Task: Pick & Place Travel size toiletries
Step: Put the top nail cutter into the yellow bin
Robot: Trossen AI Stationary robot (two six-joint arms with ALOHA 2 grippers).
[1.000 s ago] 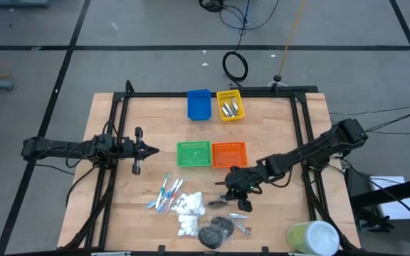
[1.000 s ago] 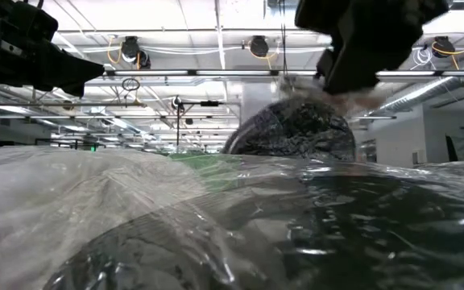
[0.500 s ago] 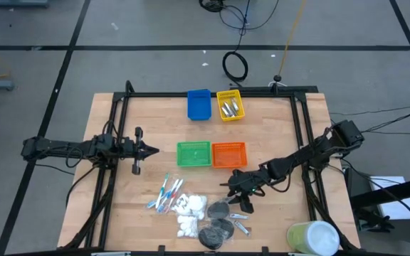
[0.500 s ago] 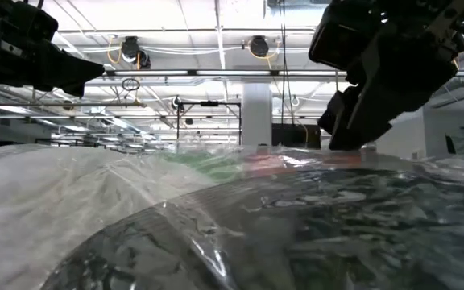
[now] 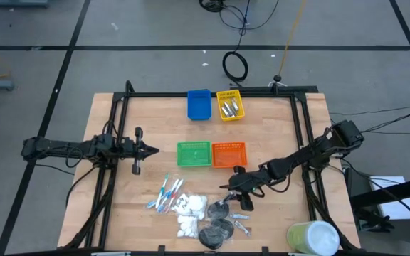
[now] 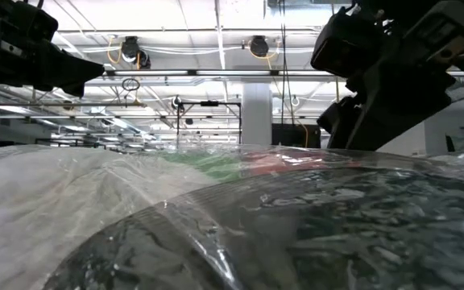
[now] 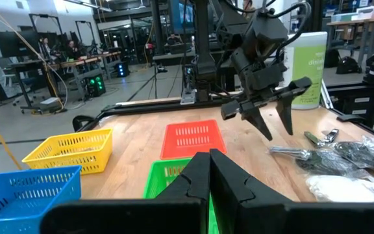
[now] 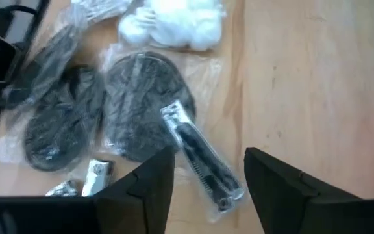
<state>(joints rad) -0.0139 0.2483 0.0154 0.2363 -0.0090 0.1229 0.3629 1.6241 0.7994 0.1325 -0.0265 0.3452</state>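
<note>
A: Right gripper (image 5: 232, 198) over the near pile, fingers spread apart, nothing between them. From the right wrist view, a slim black tool in a clear sleeve (image 8: 197, 156) lies just ahead of the fingertips (image 8: 149, 170), partly on a black round disc (image 8: 141, 104).

B: Orientation?

A: Flat on the wood. Long axis diagonal in that view, silvery end (image 8: 171, 114) resting on the disc, other end toward the open jaws.

B: Risks?

A: Judgement only: the slippery sleeve could slide out of a pinch, or the fingers could snag the disc's wrapper and drag it along. A grip across the narrow width looks safer than along the length.

B: Surroundings?

A: White puffy pads (image 5: 188, 205) and toothbrush sticks (image 5: 164, 193) just beside, further toward the left arm. Orange bin (image 5: 229, 154) near; yellow bin (image 5: 230, 105) at the far edge holds silvery tubes.

B: Left gripper (image 5: 152, 149)?

A: Closed, empty, parked well apart beside the green bin (image 5: 193, 153).
</note>
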